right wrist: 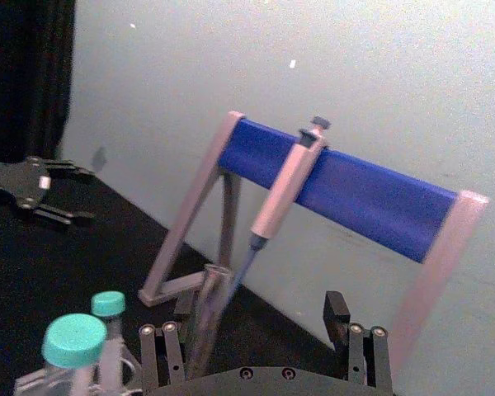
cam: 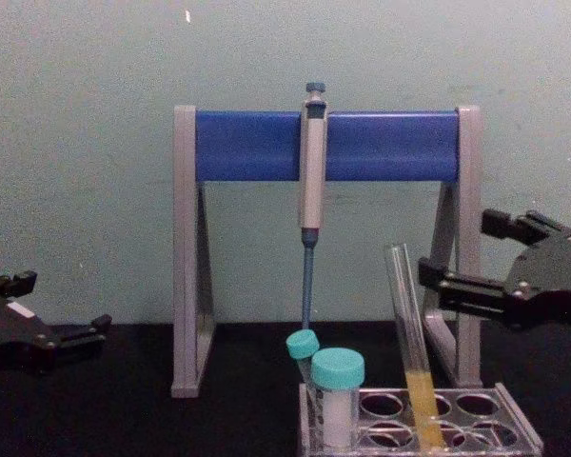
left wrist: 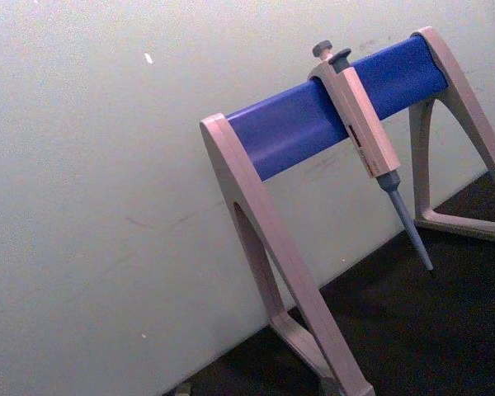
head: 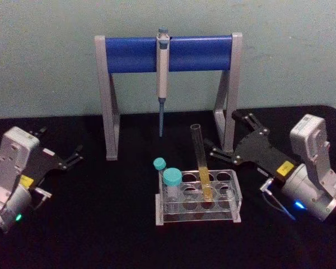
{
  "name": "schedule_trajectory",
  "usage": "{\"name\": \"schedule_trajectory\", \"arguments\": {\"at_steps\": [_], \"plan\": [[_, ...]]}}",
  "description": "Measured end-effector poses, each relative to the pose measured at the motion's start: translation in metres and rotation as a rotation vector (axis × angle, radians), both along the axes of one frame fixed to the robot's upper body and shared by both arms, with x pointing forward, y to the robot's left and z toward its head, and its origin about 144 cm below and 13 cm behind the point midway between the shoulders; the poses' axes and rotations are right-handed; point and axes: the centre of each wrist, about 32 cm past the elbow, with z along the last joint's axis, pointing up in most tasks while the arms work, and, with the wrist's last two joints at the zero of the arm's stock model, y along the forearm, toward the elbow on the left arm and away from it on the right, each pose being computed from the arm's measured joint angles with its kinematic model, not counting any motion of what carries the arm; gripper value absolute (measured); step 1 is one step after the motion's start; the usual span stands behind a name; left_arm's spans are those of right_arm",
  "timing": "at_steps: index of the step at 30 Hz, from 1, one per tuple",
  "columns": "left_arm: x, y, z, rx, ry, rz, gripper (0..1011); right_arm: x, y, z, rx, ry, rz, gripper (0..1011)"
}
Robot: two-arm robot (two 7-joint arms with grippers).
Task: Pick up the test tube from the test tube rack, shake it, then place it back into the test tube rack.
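The test tube (head: 200,158) is long, clear and uncapped, with yellow liquid in its lower part. It leans in a hole of the clear test tube rack (head: 197,216) at table centre. The chest view shows the test tube (cam: 406,335) rising from the rack (cam: 517,426). My right gripper (head: 231,136) hovers open just right of the tube's upper half, apart from it. In the right wrist view the tube (right wrist: 205,318) stands near one finger of the right gripper (right wrist: 256,342). My left gripper (head: 59,143) rests open at the far left, also seen in the chest view (cam: 52,305).
Two teal-capped tubes (head: 172,182) stand in the rack's left holes. Behind the rack is a grey-and-blue pipette stand (head: 168,54) with a pipette (head: 162,84) hanging from its bar. The black table (head: 101,224) ends at a pale wall.
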Motion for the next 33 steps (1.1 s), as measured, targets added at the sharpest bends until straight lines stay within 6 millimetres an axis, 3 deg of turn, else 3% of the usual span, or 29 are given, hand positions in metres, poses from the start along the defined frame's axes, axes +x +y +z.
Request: {"name": "schedule_trajectory", "arguments": {"at_steps": [12,33], "plan": [[0.0,0.0,0.0,0.0,0.0,0.0,1001,0.011,0.014,-0.004,0.037,0.11,0.076,1000],[0.0,0.0,0.0,0.0,0.0,0.0,1001,0.023,0.021,-0.004,0.035,0.259,0.083,1000]]}}
